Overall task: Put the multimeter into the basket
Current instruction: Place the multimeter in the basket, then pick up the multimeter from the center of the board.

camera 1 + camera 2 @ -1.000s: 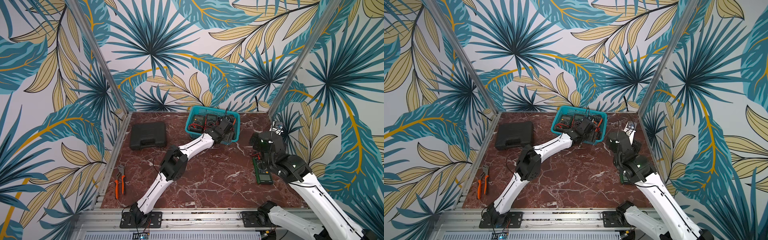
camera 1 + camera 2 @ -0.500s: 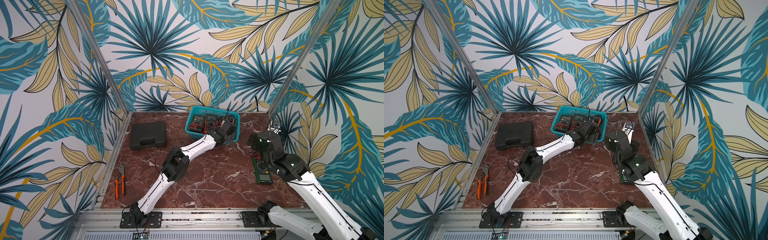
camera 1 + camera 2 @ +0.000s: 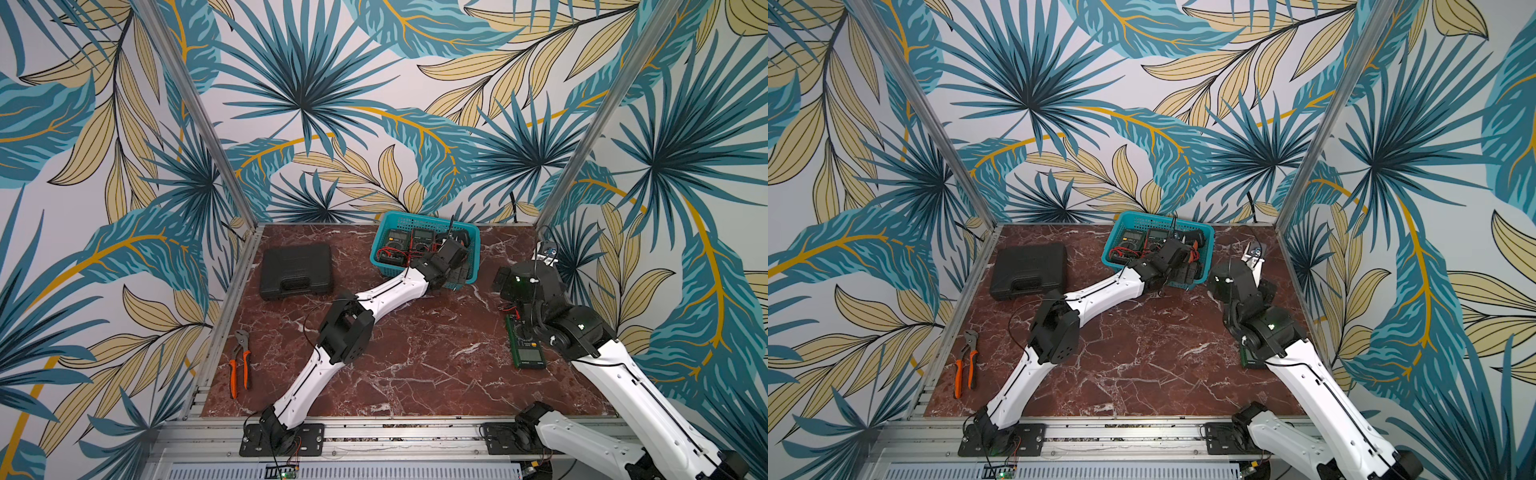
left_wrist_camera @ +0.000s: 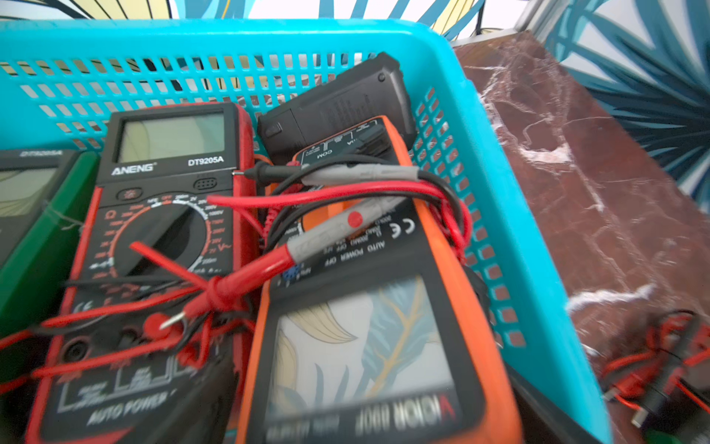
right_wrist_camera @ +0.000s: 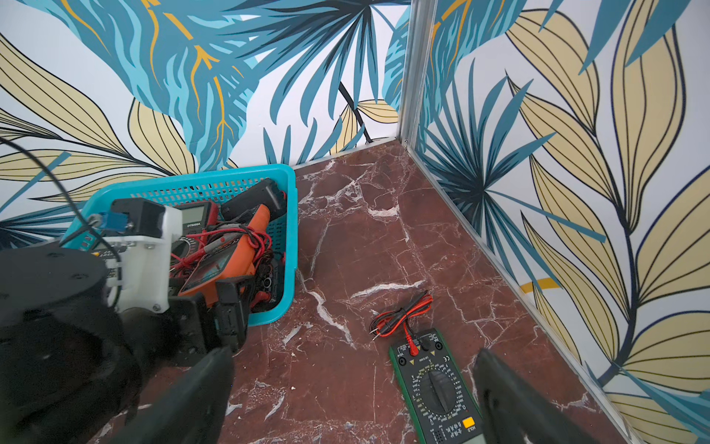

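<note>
We see the orange multimeter (image 4: 365,307) lying in the basket (image 4: 518,192) beneath the left gripper (image 5: 213,313), jaws spread; a green multimeter (image 5: 438,388) waits under the wide-open right gripper (image 5: 351,363).

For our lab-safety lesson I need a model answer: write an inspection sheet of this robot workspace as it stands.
Surface: red-brown marble table.
Job's things: teal basket holds a red multimeter, an orange multimeter, a green-edged meter and a black unit; a green multimeter lies on the table outside it.
Clutter: black case, orange-handled pliers, both apart from the basket.
End effectors: left end effector over the basket, jaws spread astride the orange multimeter; right end effector open, empty, near the green multimeter.
Cables: red and black test leads tangled in the basket; a bundled pair by the green multimeter.
Surroundings: leaf-print walls, aluminium posts.
</note>
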### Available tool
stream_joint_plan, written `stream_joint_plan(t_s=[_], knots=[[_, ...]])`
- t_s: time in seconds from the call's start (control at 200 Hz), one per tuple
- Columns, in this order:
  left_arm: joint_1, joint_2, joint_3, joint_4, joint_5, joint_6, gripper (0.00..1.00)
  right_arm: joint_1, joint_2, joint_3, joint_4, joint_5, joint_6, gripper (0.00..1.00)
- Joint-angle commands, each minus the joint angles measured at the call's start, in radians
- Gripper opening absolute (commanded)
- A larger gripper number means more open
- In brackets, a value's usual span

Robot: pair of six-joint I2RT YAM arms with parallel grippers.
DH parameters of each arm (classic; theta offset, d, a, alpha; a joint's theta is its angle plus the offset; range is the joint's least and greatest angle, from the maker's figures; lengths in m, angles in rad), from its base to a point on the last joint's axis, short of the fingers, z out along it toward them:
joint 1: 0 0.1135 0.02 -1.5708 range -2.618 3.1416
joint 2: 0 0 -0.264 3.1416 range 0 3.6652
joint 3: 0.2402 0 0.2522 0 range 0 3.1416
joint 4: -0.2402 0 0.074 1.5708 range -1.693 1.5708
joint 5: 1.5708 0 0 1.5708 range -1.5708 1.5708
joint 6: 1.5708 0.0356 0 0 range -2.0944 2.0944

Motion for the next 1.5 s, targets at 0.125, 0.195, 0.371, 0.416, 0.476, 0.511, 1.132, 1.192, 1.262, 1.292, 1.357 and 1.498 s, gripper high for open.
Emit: stream_joint_plan(t_s=[0.125,0.195,0.371,0.416,0.476,0.511,1.132,1.192,1.262,1.292,1.357,1.498], knots=[[0.0,-0.352,-0.285,0.194,0.085,-0.036,1.0,-0.003,0.004,0.023,-0.01,0.021,-0.011,0.99],[0.001,-0.446,-0.39,0.247,0.073,-0.046,1.0,-0.003,0.008,0.025,-0.01,0.024,-0.01,1.0],[0.026,-0.667,-0.656,0.31,-0.016,-0.078,1.0,-0.003,0.035,0.016,-0.01,0.031,-0.02,1.0],[0.041,-0.726,-0.728,0.313,-0.049,-0.084,1.0,-0.003,0.043,0.002,-0.005,0.033,-0.035,0.99],[0.064,-0.81,-0.829,0.315,-0.093,-0.094,1.0,-0.003,0.05,-0.026,0.001,0.045,-0.059,0.99],[0.082,-0.862,-0.886,0.312,-0.12,-0.098,1.0,-0.004,0.051,-0.05,0.017,0.054,-0.077,1.0],[0.528,-1.607,-1.608,0.294,-0.29,-0.019,1.0,-0.105,-0.03,-0.515,0.594,0.122,-0.249,0.99],[0.568,-1.611,-1.639,0.329,-0.288,-0.001,1.0,-0.123,-0.038,-0.564,0.672,0.109,-0.267,0.99],[0.613,-1.602,-1.67,0.376,-0.271,0.016,1.0,-0.145,-0.045,-0.631,0.773,0.085,-0.291,0.99],[0.632,-1.597,-1.678,0.396,-0.256,0.02,1.0,-0.155,-0.047,-0.651,0.804,0.074,-0.292,0.99],[0.662,-1.58,-1.692,0.433,-0.229,0.022,1.0,-0.177,-0.047,-0.677,0.824,0.042,-0.281,1.0],[0.7,-1.543,-1.695,0.458,-0.202,0.018,1.0,-0.243,-0.037,-0.672,0.752,0.008,-0.21,0.99]])
